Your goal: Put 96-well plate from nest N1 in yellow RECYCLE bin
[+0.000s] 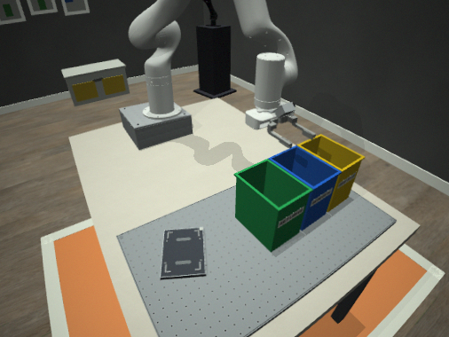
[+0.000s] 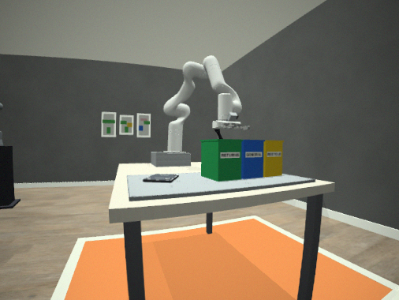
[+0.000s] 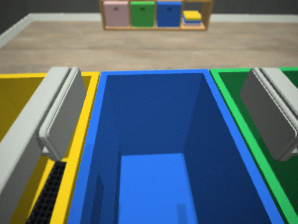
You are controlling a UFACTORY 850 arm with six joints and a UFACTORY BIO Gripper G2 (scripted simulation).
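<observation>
The black 96-well plate [image 3: 48, 192] lies inside the yellow RECYCLE bin [image 1: 338, 197] [image 2: 273, 167] [image 3: 86, 125]; only a strip of it shows past the left finger in the wrist view. The bin stands upright at the right end of the row. The plate nest [image 1: 183, 250] [image 2: 161, 178] is empty on the grey board. My gripper [image 1: 303, 140] [image 2: 248, 127] [image 3: 170, 112] is open, with nothing between its fingers. It is above the bins' rims, at their arm side, and clear of the plate.
The blue bin [image 1: 317, 210] [image 2: 252, 167] [image 3: 152, 185] stands upright in the middle and looks empty. The green bin [image 1: 253, 213] [image 2: 229, 170] [image 3: 232, 110] stands upright at the other end. The three bins stand close together on the perforated board [image 1: 248, 288] [image 2: 189, 189].
</observation>
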